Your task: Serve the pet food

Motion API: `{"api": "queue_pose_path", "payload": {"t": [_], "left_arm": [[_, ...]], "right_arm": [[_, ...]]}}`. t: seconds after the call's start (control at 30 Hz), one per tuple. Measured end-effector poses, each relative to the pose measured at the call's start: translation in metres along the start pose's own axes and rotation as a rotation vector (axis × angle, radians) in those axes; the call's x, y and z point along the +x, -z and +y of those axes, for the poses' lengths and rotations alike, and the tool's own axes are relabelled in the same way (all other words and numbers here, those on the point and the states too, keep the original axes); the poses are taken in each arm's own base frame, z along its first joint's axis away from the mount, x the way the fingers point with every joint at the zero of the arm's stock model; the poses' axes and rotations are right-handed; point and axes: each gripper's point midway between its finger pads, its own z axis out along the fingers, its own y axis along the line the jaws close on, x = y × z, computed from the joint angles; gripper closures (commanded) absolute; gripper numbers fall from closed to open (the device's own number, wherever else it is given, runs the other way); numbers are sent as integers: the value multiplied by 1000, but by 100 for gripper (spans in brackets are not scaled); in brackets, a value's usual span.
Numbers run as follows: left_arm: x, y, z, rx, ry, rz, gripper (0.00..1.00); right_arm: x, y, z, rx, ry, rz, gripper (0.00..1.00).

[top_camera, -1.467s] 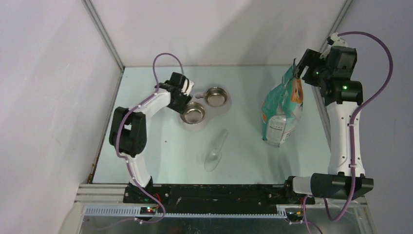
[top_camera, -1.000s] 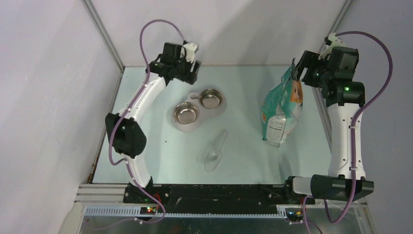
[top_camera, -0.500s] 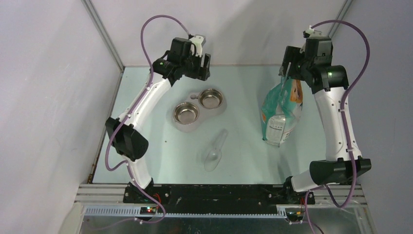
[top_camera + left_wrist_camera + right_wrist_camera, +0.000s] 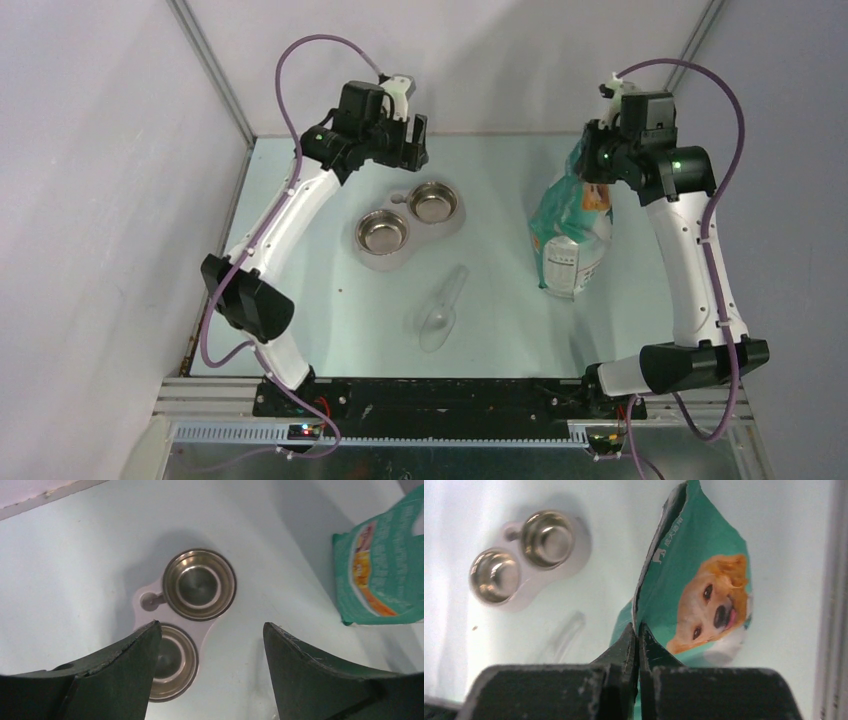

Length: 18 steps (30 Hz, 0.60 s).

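No pet food shows; both steel bowls [image 4: 385,232] [image 4: 435,202] look bare inside. The teal-green bag [image 4: 570,235] with a dog's face [image 4: 711,600] stands at the right of the table. My right gripper [image 4: 592,165] is above it, shut on the thin top edge of the bag [image 4: 637,626]. My left gripper [image 4: 415,140] hangs open high over the back of the table. Its fingers [image 4: 135,655] frame the far bowl [image 4: 199,584] and the near bowl [image 4: 170,660] from well above, touching nothing.
The bowls sit in a pale double holder [image 4: 362,255]. A clear plastic scoop [image 4: 443,310] lies on the table between the bowls and the near edge. Metal frame posts and walls close in the table at the back, left and right.
My right gripper swung left over the bag's top and shut on its edge. My left arm rose from the bowls to the back of the table, its gripper staying open.
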Motion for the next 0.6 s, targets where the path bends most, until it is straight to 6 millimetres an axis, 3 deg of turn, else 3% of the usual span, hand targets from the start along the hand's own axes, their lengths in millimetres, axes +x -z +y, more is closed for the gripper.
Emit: {"api": "queue_pose_path", "payload": {"t": [0.2,0.33,0.53,0.6], "left_arm": [[-11,5,-16,79,1,-29,19],[-29,11,-22,103,-6,-71,19],[-47,17,-36,174,-18,-114,24],[-51,11,-49,248,-25,-116,24]], "right_arm": [[3,-6,52,-192,-15,18,100],[1,-14,76,-263,-47,29,100],[-8,-23,85,-281,-91,6,100],[-10,-26,84,-273,-112,-5,100]]}}
